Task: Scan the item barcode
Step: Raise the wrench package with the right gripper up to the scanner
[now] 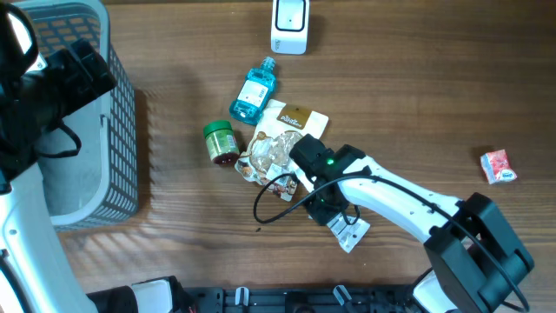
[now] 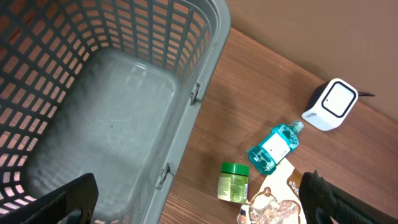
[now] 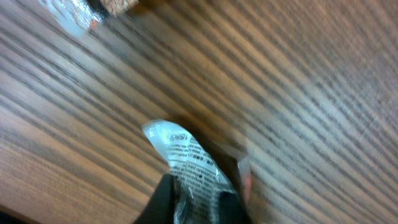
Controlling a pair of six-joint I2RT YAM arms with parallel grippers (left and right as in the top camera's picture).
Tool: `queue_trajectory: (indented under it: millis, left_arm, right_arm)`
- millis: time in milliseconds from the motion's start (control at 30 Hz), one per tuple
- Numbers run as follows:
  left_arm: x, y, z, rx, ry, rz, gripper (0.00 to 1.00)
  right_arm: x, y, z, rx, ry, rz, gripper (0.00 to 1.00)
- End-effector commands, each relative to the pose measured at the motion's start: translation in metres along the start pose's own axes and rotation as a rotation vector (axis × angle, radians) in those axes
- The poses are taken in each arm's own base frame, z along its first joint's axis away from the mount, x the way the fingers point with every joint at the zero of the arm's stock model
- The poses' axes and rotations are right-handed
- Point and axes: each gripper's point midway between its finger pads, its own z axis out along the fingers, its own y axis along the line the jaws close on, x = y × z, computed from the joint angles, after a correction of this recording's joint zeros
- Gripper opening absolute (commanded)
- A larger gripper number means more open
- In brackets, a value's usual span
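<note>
While bottle [image 1: 253, 94] holds blue liquid, basket [image 1: 122, 130] leftward

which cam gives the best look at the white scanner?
Left wrist: the white scanner sits whole in frame, its dark-rimmed face showing. Overhead catches it only at the top edge, partly cropped. Right wrist shows just the table, a printed packet and part of another package, not the scanner.
</note>
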Motion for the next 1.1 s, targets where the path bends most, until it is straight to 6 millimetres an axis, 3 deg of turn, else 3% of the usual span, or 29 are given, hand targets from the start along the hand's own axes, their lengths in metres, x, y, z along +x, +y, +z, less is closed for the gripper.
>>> queue_trajectory:
  millis: [0, 233, 333, 400, 467, 500, 600, 733, 800, 900, 1067]
  left_arm:
    - [-0.003, 0.001, -0.001, 0.002, -0.007, -0.007, 1.0]
    - [-0.002, 0.001, -0.001, 0.002, -0.007, -0.007, 1.0]
    - [-0.003, 0.001, -0.001, 0.002, -0.007, -0.007, 1.0]
    - [-0.002, 0.001, -0.001, 0.002, -0.007, -0.007, 1.0]
    - [-0.002, 0.001, -0.001, 0.002, -0.007, -0.008, 1.0]
    - [-0.003, 0.001, -0.001, 0.002, -0.007, -0.007, 1.0]
    - [-0.003, 0.001, -0.001, 0.002, -0.007, -0.008, 1.0]
    - [-0.003, 0.001, -0.001, 0.002, -0.007, -0.008, 1.0]
    - [-0.003, 0.001, -0.001, 0.002, -0.007, -0.007, 1.0]
    - [-0.003, 0.001, -0.001, 0.002, -0.007, -0.008, 1.0]
    - [-0.003, 0.001, -0.001, 0.002, -0.007, -0.008, 1.0]
  right_arm:
    - [-0.001, -0.005, 0.004, 0.028, -0.005, 0.0, 0.05]
    - [-0.027, 0.004, -0.004, -0.023, -0.091, 0.072, 0.05]
    - [-0.054, 0.025, -0.034, -0.134, -0.157, 0.059, 0.05]
    - [-0.075, 0.041, -0.064, -0.222, -0.205, 0.095, 0.05]
    - [-0.087, 0.061, -0.094, -0.343, -0.237, 0.071, 0.05]
    - [-0.094, 0.078, -0.118, -0.444, -0.257, 0.071, 0.05]
    - [-0.103, 0.089, -0.151, -0.522, -0.282, 0.147, 0.05]
    - [-0.123, 0.08, -0.172, -0.601, -0.297, 0.475, 0.04]
    - [-0.124, 0.076, -0.178, -0.682, -0.243, 0.624, 0.05]
    - [-0.14, 0.064, -0.211, -0.91, -0.26, 0.674, 0.05]
    - [-0.153, 0.031, -0.231, -0.999, -0.327, 0.74, 0.05]
